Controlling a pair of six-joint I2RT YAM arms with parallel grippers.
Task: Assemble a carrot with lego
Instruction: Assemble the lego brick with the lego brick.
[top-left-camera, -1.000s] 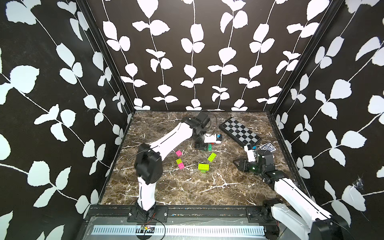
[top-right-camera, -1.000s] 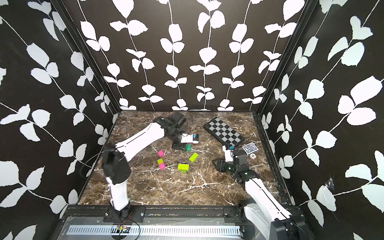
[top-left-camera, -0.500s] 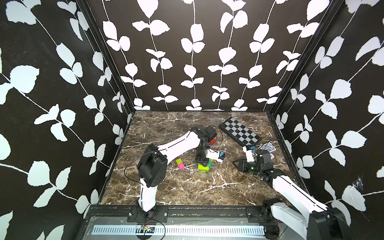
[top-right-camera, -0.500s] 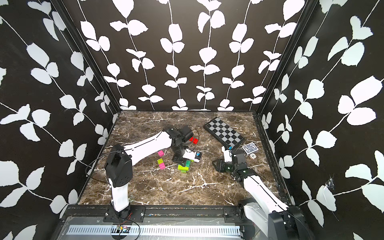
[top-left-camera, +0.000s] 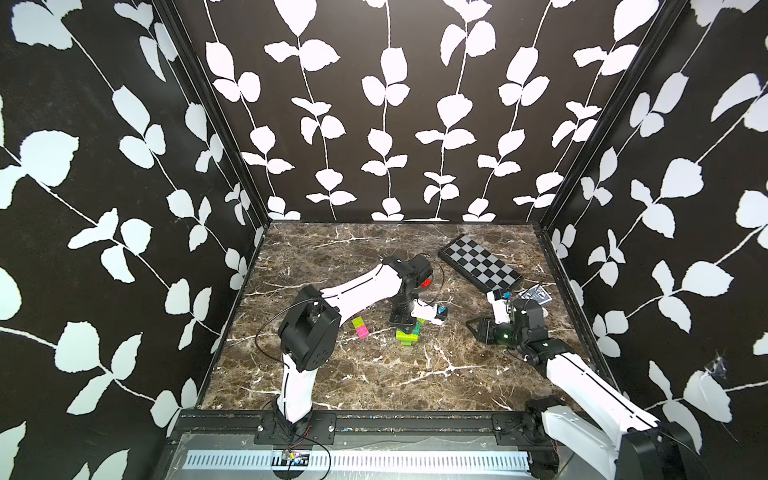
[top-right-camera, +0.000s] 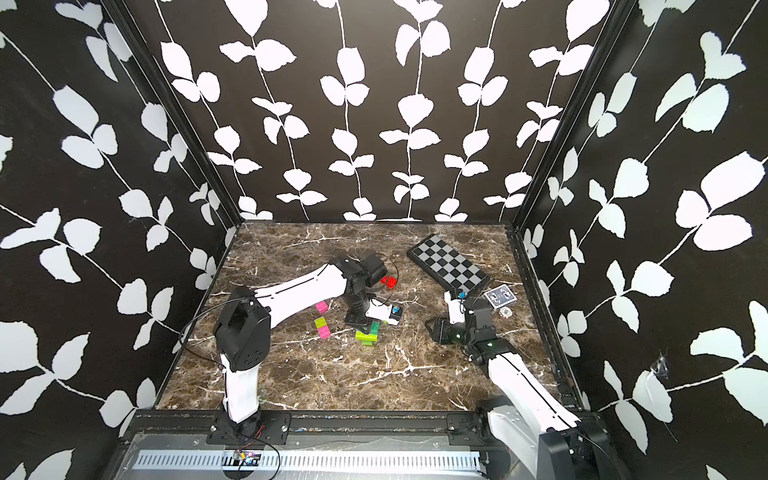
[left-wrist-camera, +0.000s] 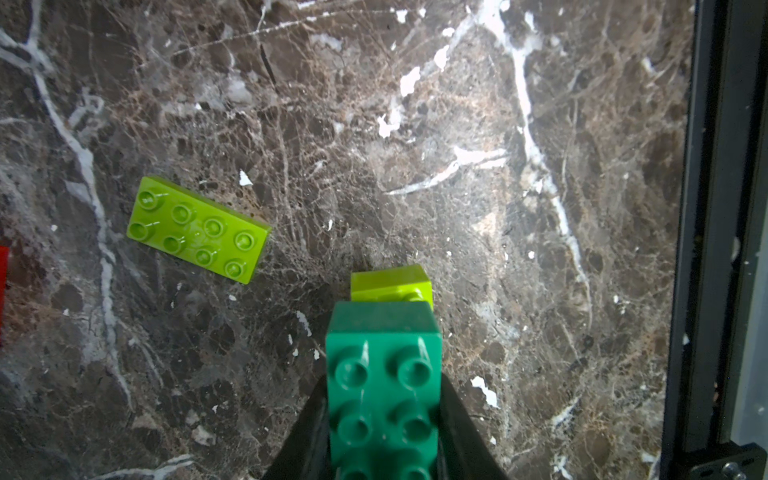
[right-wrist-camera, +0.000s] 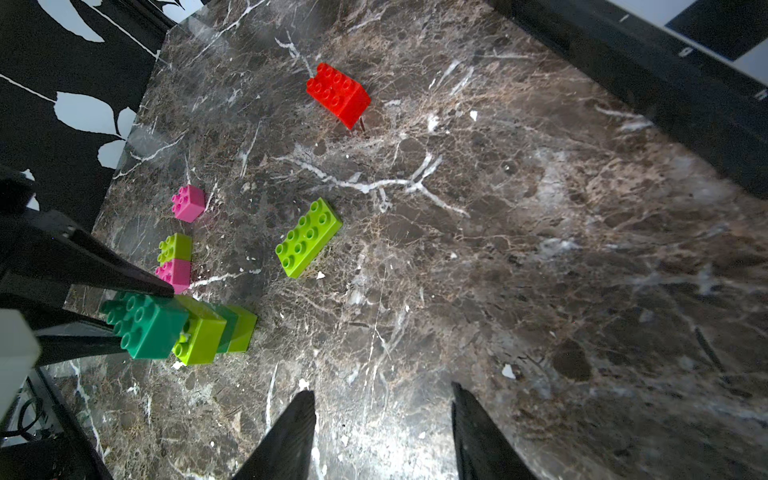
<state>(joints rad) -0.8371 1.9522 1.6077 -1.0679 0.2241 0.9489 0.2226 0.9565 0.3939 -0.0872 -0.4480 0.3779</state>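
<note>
My left gripper is shut on a dark green lego brick, studs facing the wrist camera. That brick sits against the top of the carrot stack, which is striped lime, dark green and lime and stands mid-table. Loose lego lies around it: a lime 2x4 brick, an orange-red brick, a single pink brick and a lime and pink pair. My right gripper is open and empty, low over bare marble to the right of the stack.
A black-and-grey checkered board lies at the back right, with a card deck beside it near the right wall. Patterned walls close three sides. A black rail runs along the table's front edge.
My left arm has swung from the back of the table forward, carrying the dark green brick down onto the lime stack. The right arm has hardly moved.
</note>
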